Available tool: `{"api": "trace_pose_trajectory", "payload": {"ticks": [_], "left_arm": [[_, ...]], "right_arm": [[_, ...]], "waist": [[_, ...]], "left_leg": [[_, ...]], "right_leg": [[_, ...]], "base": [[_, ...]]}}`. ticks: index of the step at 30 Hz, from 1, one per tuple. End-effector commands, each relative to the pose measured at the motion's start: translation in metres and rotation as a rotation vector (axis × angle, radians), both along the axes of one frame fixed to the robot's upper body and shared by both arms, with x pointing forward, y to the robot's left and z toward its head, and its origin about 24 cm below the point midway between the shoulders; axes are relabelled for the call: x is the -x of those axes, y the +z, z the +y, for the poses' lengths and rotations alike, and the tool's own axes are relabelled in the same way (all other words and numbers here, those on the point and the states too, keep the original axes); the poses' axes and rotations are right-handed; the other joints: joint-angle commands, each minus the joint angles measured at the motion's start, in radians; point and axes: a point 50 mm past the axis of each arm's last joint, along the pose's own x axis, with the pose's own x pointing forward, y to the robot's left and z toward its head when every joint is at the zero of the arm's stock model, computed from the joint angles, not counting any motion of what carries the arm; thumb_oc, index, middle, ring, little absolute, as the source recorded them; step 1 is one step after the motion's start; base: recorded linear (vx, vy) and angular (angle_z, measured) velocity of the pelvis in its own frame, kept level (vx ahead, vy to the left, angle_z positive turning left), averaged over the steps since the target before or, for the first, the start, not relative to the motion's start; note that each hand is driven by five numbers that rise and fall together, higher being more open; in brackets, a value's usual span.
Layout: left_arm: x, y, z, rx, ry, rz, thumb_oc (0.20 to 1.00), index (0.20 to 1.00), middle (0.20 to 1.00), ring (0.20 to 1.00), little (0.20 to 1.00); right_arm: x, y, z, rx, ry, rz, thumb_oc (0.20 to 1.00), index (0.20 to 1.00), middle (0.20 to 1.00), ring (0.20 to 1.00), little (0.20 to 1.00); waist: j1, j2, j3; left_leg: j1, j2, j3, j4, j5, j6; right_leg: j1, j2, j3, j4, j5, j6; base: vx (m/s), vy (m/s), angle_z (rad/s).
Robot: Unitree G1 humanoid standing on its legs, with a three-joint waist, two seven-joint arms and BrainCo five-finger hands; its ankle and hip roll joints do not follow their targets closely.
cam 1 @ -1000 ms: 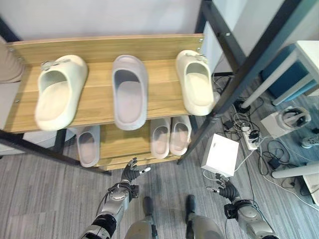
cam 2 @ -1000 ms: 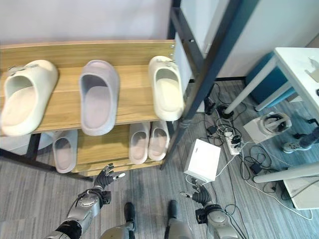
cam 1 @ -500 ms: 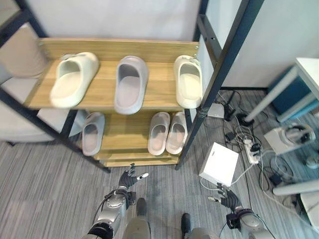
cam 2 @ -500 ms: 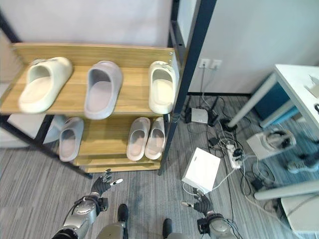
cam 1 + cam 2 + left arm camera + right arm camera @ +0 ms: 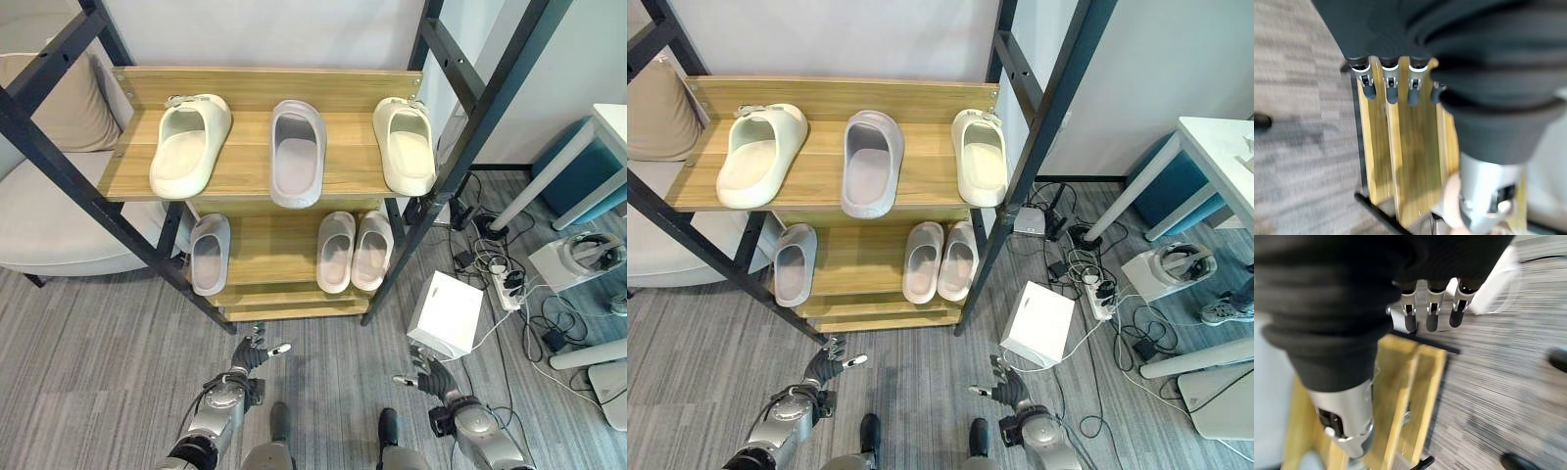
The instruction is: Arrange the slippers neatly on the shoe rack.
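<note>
Resting racked, slippers [image 5: 297, 152] apart from fingers [image 5: 257, 336]

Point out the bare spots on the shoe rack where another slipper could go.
On the lower shelf, bare wood lies between the lone grey slipper and the pink pair. On the top shelf, narrower strips flank the grey slipper, beside the cream slipper and the right cream slipper. The pink pair's corner is crowded.

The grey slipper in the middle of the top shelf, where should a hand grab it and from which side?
Probably by the heel end of the grey slipper, from the shelf's open front. Its heel sticks out slightly past the top shelf edge, and the closed toe points toward the wall. Both the left hand and right hand hang open, low.
</note>
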Motion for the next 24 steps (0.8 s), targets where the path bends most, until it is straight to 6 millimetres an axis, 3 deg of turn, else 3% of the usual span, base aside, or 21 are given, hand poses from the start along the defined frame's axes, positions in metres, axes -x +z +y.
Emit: {"api": "trace_pose_trajectory", "payload": {"ticks": [1,4,5,6,8,13,17,21,23,24], "left_arm": [[-0.023,0.017,-0.022,0.033,-0.055,-0.122,1.0,1.0,1.0,1.0,1.0],[-0.027,0.018,-0.024,0.027,-0.053,-0.122,1.0,1.0,1.0,1.0,1.0],[-0.027,0.018,-0.024,0.028,-0.054,-0.121,1.0,1.0,1.0,1.0,1.0],[-0.026,0.017,-0.024,0.024,-0.051,-0.116,1.0,1.0,1.0,1.0,1.0],[-0.025,0.016,-0.022,0.013,-0.048,-0.114,1.0,1.0,1.0,1.0,1.0],[-0.024,0.018,-0.026,0.012,-0.072,-0.126,1.0,1.0,1.0,1.0,1.0],[-0.025,0.022,-0.025,0.018,-0.067,-0.143,1.0,1.0,1.0,1.0,1.0],[-0.022,0.023,-0.023,0.04,-0.038,-0.153,1.0,1.0,1.0,1.0,1.0],[-0.017,0.019,-0.023,0.048,-0.035,-0.135,1.0,1.0,1.0,1.0,1.0],[-0.016,0.018,-0.023,0.052,-0.038,-0.136,1.0,1.0,1.0,1.0,1.0]], "right_arm": [[-0.042,0.087,-0.001,0.289,0.255,-0.441,1.0,1.0,1.0,1.0,1.0],[-0.039,0.131,0.01,0.249,0.318,-0.637,1.0,1.0,1.0,1.0,1.0],[-0.038,0.131,0.009,0.25,0.317,-0.635,1.0,1.0,1.0,1.0,1.0],[-0.03,0.153,0.013,0.189,0.338,-0.724,1.0,1.0,1.0,1.0,1.0],[-0.02,0.178,0.017,0.028,0.337,-0.821,1.0,1.0,1.0,1.0,1.0],[-0.029,0.217,0.029,-0.132,0.339,-0.978,1.0,1.0,1.0,1.0,1.0],[-0.043,0.231,0.039,-0.116,0.347,-1.037,1.0,1.0,1.0,1.0,1.0],[-0.05,0.222,0.041,-0.133,0.311,-0.991,1.0,1.0,1.0,1.0,1.0],[-0.047,0.211,0.032,-0.095,0.285,-0.953,1.0,1.0,1.0,1.0,1.0],[-0.046,0.206,0.028,-0.067,0.272,-0.935,1.0,1.0,1.0,1.0,1.0]], "waist": [[0.006,0.03,0.005],[-0.004,0.028,-0.002],[-0.004,0.029,-0.002],[-0.01,0.029,-0.009],[-0.018,0.03,-0.022],[-0.011,0.031,-0.039],[0.007,0.027,-0.04],[0.033,0.011,-0.031],[0.037,0.004,-0.029],[0.031,0.014,-0.006]], "left_leg": [[0.03,0.048,-0.057,0.003,-0.033,-0.032],[0.036,0.049,-0.059,0.003,-0.036,-0.036],[0.036,0.049,-0.06,0.003,-0.036,-0.036],[0.042,0.049,-0.061,0.003,-0.038,-0.037],[0.054,0.05,-0.06,0.003,-0.042,-0.038],[0.066,0.05,-0.061,0.003,-0.047,-0.038],[0.065,0.05,-0.062,0.003,-0.048,-0.035],[0.048,0.037,-0.074,0.003,-0.052,-0.024],[0.057,-0.001,-0.091,0.007,-0.074,0.012],[0.065,-0.025,-0.106,0.021,-0.082,0.037]], "right_leg": [[0.087,0.006,-0.001,0.019,-0.076,0.058],[0.098,0.006,-0.01,0.012,-0.084,0.06],[0.099,0.006,-0.011,0.012,-0.084,0.06],[0.11,0.006,-0.016,0.009,-0.09,0.061],[0.121,0.007,-0.02,0.006,-0.095,0.061],[0.133,0.007,-0.022,0.006,-0.096,0.061],[0.134,0.008,-0.028,0.003,-0.091,0.06],[0.128,-0.004,-0.039,0.003,-0.07,0.071],[0.094,-0.049,-0.018,0.122,-0.01,0.089],[0.029,-0.065,0.03,0.258,0.074,0.087]], "base": [[0.04,0.026,-0.04],[0.0,0.0,0.0],[0.03,-0.006,0.01],[0.03,-0.008,0.07],[0.05,-0.008,0.15],[0.02,0.0,-0.01],[0.0,0.0,0.0],[0.0,0.066,0.07],[0.02,0.247,0.3],[0.01,0.306,0.2]]}}
